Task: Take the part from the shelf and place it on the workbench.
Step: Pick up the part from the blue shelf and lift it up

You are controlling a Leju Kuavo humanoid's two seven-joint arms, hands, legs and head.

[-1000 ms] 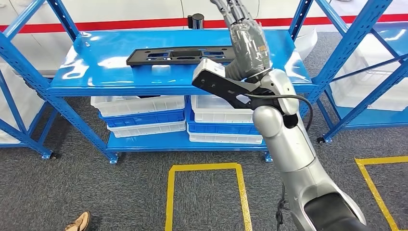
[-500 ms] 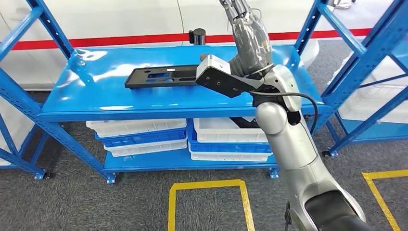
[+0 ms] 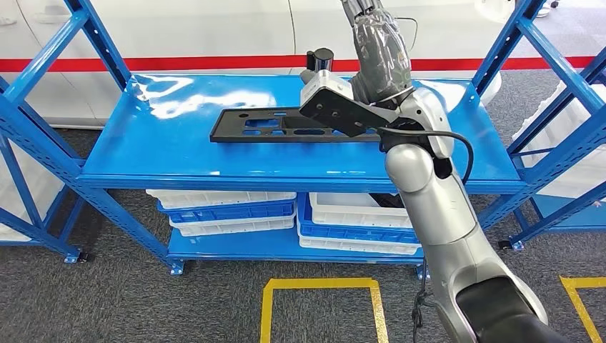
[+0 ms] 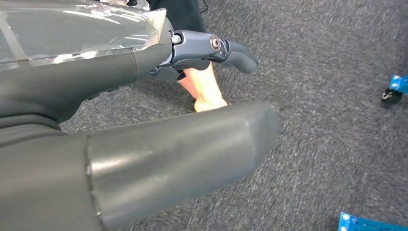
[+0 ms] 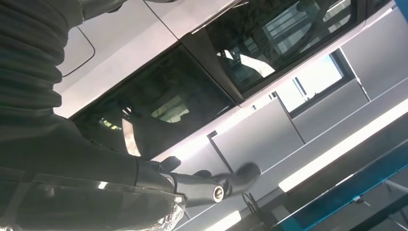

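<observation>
A humanoid robot faces a blue shelf (image 3: 179,161), its right arm (image 3: 429,207) raised from the lower right of the head view toward the upper board. The right hand (image 3: 379,50) hangs above and beyond the far right end of the part (image 3: 286,127), raised clear of the board. In the right wrist view the thumb (image 5: 226,185) and darker fingers (image 5: 159,173) stand apart with nothing between them against a white car and its dark windows, so the hand reads as open and empty.

The part lies below and to the left of those fingers, flat on the upper board and not yet gripped. It is a long, thin black plate with cut-out slots and small holes, its long axis running left to right along the board; its right end passes behind the wrist camera bracket (image 3: 339,111). A small dark cylinder (image 3: 319,58) stands near the back edge, just left of the hand.

The left hand (image 4: 144,72) hangs low over grey carpet, fingers loosely apart and holding nothing, so the right hand is by far the nearer. Judged from this, the coming move is a drop down onto the plate's right end.

White and blue bins (image 3: 229,207) sit stacked on the lower board.
</observation>
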